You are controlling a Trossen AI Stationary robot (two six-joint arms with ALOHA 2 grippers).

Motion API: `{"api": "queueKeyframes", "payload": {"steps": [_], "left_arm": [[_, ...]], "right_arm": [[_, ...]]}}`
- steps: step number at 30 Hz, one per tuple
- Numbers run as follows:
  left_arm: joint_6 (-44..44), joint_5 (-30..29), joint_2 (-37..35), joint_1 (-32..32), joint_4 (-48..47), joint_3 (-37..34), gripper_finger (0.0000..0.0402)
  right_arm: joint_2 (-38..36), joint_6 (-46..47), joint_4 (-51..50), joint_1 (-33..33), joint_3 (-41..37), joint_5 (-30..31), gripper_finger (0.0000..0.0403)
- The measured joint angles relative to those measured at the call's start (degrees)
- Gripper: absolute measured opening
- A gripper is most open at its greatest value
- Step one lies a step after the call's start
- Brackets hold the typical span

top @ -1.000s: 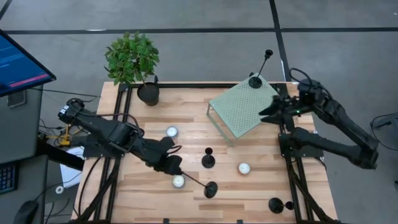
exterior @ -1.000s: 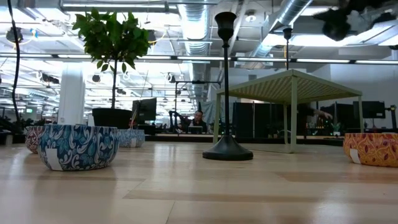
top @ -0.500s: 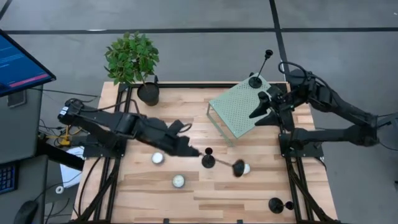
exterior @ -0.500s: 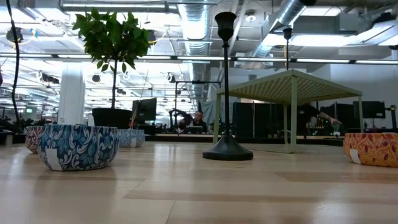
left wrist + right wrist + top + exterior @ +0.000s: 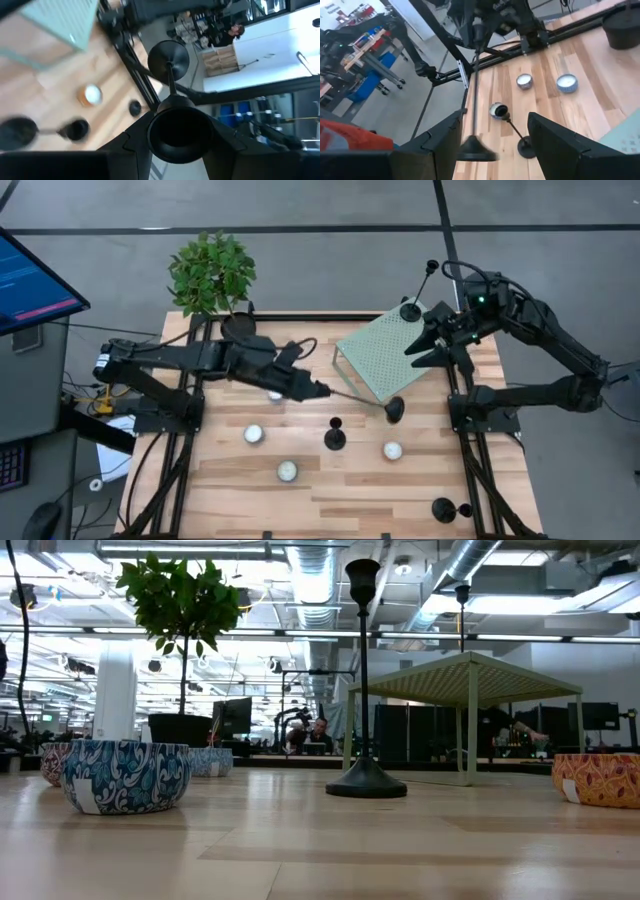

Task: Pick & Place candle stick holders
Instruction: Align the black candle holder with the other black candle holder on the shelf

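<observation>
High view: left gripper (image 5: 318, 391) clamped on the cup end of a long candle holder (image 5: 362, 401), carried near level, disc base hanging by the green rack (image 5: 385, 352) corner. Right gripper (image 5: 425, 348) wide apart, empty, over the rack. Another holder (image 5: 411, 308) upright on the rack.

Low view: a tall holder (image 5: 364, 680) upright on the table (image 5: 320, 840); matte black, thin stem, flared base.

Left wrist view: cup seated between fingers (image 5: 134, 137).

Likely rigid, light, base-heavy; best gripped on the stem or at the cup.
</observation>
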Motion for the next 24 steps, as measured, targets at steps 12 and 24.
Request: {"api": "queueKeyframes", "payload": {"steps": [12,24], "left_arm": [[10.72,1.53,0.0,5.7,-0.18,-0.01,0.0134],[18.71,1.01,0.0,9.16,-0.42,-0.08,0.0134]], "right_arm": [[6.33,-1.95,-0.14,0.0,2.16,0.58,0.0217],[16.73,-9.92,-5.37,0.74,15.09,7.85,0.0217]]}}
